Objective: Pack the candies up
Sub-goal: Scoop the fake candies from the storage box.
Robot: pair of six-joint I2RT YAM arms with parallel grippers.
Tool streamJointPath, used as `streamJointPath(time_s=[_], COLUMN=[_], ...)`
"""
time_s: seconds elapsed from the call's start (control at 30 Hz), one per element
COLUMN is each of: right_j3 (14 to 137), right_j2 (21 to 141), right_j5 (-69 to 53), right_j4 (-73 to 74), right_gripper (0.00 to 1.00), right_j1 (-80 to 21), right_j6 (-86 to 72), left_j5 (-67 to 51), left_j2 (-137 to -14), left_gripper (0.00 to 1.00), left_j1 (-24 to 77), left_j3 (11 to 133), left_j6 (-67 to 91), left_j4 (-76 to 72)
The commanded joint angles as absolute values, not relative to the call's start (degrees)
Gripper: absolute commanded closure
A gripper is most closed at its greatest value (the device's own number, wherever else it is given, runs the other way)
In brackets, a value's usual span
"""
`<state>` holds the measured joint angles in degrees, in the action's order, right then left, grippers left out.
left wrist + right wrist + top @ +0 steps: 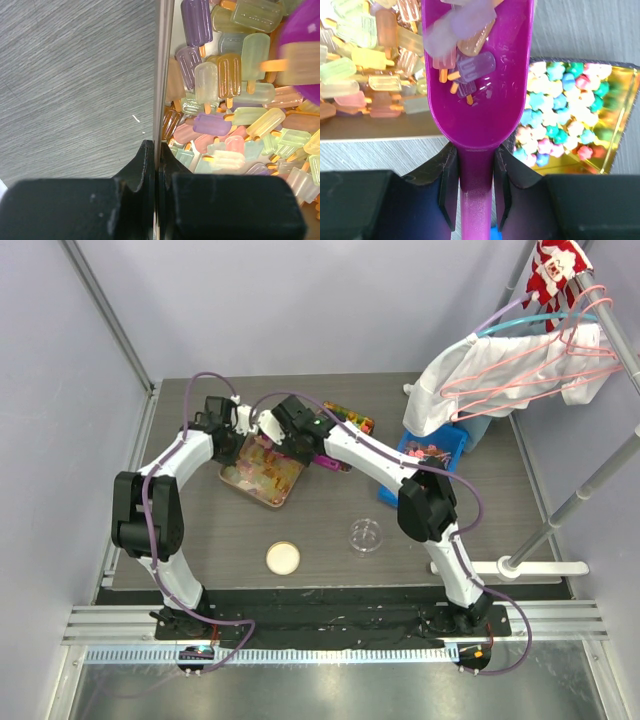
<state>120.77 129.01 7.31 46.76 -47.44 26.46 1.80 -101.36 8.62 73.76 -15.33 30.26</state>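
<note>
The left claw [157, 155] is clamped shut on the thin rim of the tray [162, 75], steadying it. The right claw [476, 170] grips the handle of the purple scoop [480, 115], whose bowl hangs over the heap of popsicle-shaped candies [235, 100] in that tray and carries only a few pieces. To scoop well, I judge the bowl should enter low along the heap, then level before lifting, so nothing slides off on the way to the clear dish [366, 535] on the bench [330, 510]
</note>
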Motion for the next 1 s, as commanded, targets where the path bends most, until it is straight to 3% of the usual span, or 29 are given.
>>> streamJointPath(time_s=[0.0, 0.5, 0.97], right_j3=[118.7, 95.6, 71.9], right_j2=[122.2, 100.0, 79.3], right_j5=[6.5, -1.0, -0.3], right_j4=[46.0, 43.2, 56.0], right_gripper=[0.99, 0.99, 0.99], right_j1=[-47.4, -43.2, -40.0], right_j6=[26.4, 30.0, 39.5], left_j5=[-0.4, -3.9, -5.4], left_j2=[-99.5, -101.4, -100.3], left_gripper=[1.00, 1.00, 1.00], left_j1=[8.4, 5.1, 3.6], left_j3=[75.0, 76.6, 76.1], left_j6=[-14.2, -13.4, -15.6], left_j4=[25.9, 27.2, 28.4])
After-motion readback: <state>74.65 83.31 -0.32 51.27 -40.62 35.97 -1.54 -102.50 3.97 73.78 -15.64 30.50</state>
